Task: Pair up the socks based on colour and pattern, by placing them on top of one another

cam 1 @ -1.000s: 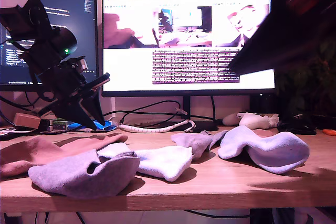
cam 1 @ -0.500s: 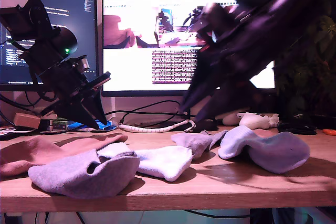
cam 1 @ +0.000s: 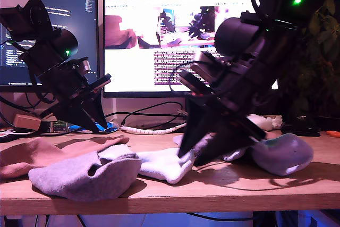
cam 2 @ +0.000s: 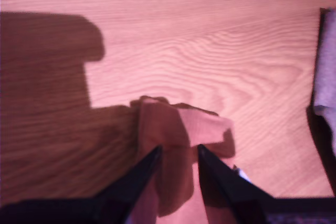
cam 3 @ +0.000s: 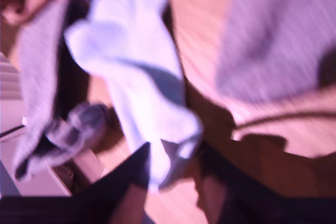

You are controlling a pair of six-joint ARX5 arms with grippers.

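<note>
In the first wrist view my first gripper (cam 2: 178, 153) has a bunched end of a pink sock (cam 2: 181, 124) between its close-set fingers. In the exterior view it (cam 1: 100, 126) hangs at the far end of that pink sock (cam 1: 48, 152), at the exterior view's left. My second gripper (cam 1: 191, 159) is down at mid-table with its fingertips apart, over the end of a pale-blue-white sock (cam 1: 162, 163). The blurred second wrist view shows that sock (cam 3: 136, 72) reaching between its fingers (cam 3: 176, 153). A grey-lavender sock (cam 1: 79, 176) lies in front, and another pale sock (cam 1: 279, 152) at the exterior view's right.
A further grey sock (cam 1: 186, 141) is partly hidden behind the second arm. A white game controller (cam 1: 263, 122) and a coiled white cable (cam 1: 154, 129) lie at the back under two monitors (cam 1: 159, 41). The table's front edge (cam 1: 212, 198) runs just before the socks.
The second arm has swung down from the exterior view's upper right onto the middle socks, now hiding part of them. The first arm and the pink sock have not moved.
</note>
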